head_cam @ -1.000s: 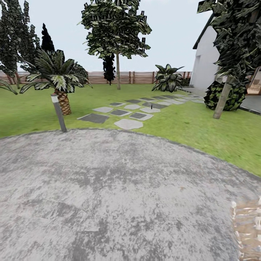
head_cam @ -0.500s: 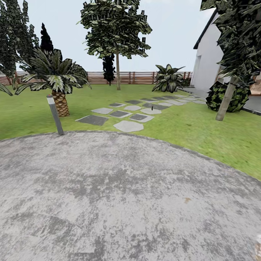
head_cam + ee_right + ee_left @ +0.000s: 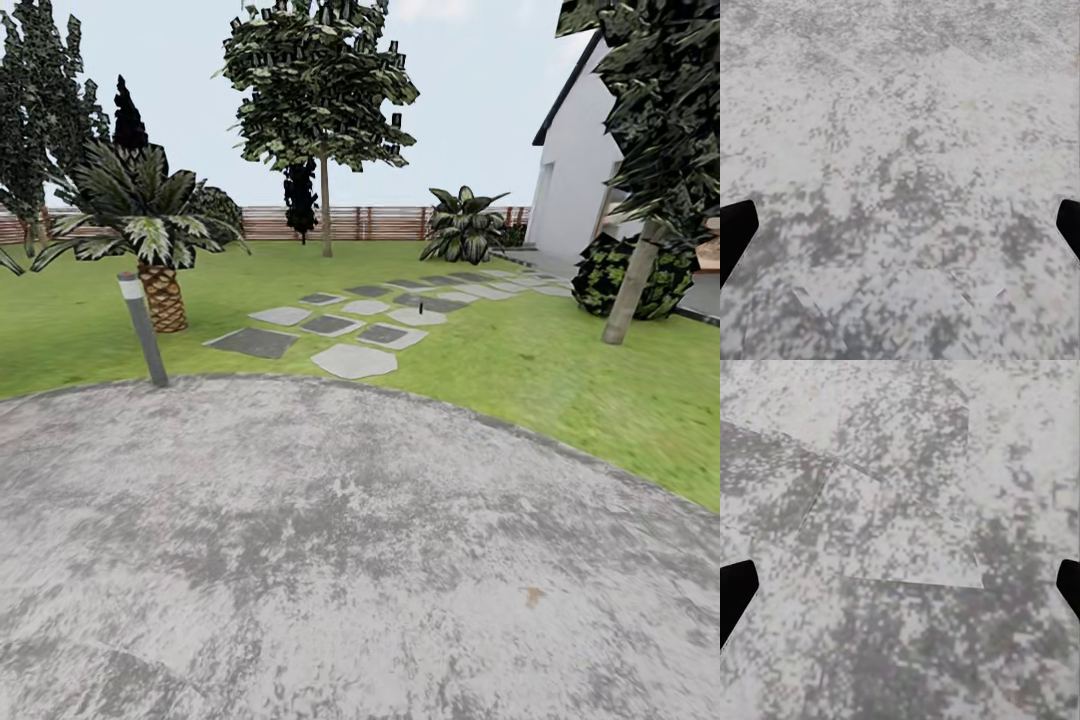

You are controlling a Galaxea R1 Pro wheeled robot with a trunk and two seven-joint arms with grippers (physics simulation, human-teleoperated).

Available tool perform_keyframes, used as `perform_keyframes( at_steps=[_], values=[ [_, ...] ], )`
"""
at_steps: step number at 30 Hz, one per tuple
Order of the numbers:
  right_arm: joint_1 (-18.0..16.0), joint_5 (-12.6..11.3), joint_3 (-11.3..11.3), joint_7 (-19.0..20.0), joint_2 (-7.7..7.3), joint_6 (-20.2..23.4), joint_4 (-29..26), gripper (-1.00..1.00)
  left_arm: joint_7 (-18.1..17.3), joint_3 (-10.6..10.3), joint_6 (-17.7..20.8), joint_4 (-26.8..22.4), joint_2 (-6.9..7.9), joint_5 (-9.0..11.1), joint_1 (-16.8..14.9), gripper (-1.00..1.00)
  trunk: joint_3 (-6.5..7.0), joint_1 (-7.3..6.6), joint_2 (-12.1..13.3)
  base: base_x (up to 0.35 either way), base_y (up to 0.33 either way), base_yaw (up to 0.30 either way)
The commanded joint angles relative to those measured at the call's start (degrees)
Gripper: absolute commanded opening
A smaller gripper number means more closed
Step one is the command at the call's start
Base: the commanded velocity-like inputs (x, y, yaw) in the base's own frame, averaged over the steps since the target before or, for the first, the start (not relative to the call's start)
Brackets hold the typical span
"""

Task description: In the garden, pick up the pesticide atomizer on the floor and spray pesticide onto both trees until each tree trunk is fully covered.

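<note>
A wide round pad of mottled grey paving was seen across the lower part of the head view, bordered by the green lawn of the garden. A short grey bollard light with a pale top stood tilted at the pad's edge on the left, and just behind it a short palm rose from the grass. From the pad's far edge a path of flat stepping stones was laid out toward the white house at the right. On one of those stones, well away from the pad, a small dark upright object was made out; it was too small to be identified with certainty, though its place and shape fitted the pesticide atomizer.

A tall tree with a bare trunk and blocky green leaves stood beyond the stones, near the brown slatted fence. A second tree with a leaning grey-brown trunk was seen at the right, beside a dark round shrub near the house. A broad-leaved plant was set by the fence.

In the left wrist view the left gripper was shown over the paving, its black fingertips at opposite edges, so the jaws were spread wide with nothing between them. In the right wrist view the right gripper was likewise spread wide and empty above the same grey surface, its fingertips at the picture's edges.
</note>
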Motion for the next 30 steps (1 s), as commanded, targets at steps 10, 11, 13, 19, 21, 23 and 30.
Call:
perform_keyframes(
  at_steps=[10, 11, 13, 19, 21, 23, 30],
  values=[
    [0.0, 0.1, 0.0, 0.0, -0.01, -0.2, 0.0, 1.0, 0.0, -0.1, -0.2, 0.0, 0.01, 0.5, 0.0, 1.0, 0.42, 0.02, 0.0, 0.34, 0.0, 0.0],
    [0.0, 0.1, 0.0, 0.0, -0.01, -0.2, 0.0, 1.0, 0.0, -0.1, -0.2, 0.0, 0.02, 0.4, 0.0, 1.0, 0.42, 0.02, 0.0, 0.34, 0.0, 0.0],
    [0.0, 0.1, 0.0, 0.0, -0.01, -0.2, 0.0, 1.0, 0.0, -0.1, -0.2, 0.0, 0.01, 0.5, 0.0, 1.0, 0.42, 0.02, 0.0, 0.34, 0.0, 0.0],
    [0.0, 0.1, 0.0, 0.0, -0.01, -0.1, 0.0, 1.0, 0.0, -0.1, -0.2, 0.0, 0.01, 0.5, 0.0, 1.0, 0.42, 0.02, 0.0, 0.34, 0.0, 0.0],
    [0.0, 0.1, 0.0, 0.0, -0.01, -0.1, 0.0, 1.0, 0.0, -0.1, -0.2, 0.0, 0.01, 0.5, 0.0, 1.0, 0.42, 0.02, 0.0, 0.34, 0.0, 0.0],
    [0.0, 0.1, 0.0, 0.0, -0.01, -0.1, 0.0, 1.0, 0.0, -0.1, -0.2, 0.0, 0.01, 0.5, 0.0, 1.0, 0.42, 0.02, 0.0, 0.34, 0.0, 0.0],
    [0.0, 0.1, 0.0, 0.0, -0.01, -0.1, 0.0, 1.0, 0.0, -0.1, -0.2, 0.0, 0.01, 0.4, 0.0, 1.0, 0.42, 0.02, 0.0, 0.34, 0.0, 0.0]
  ],
)
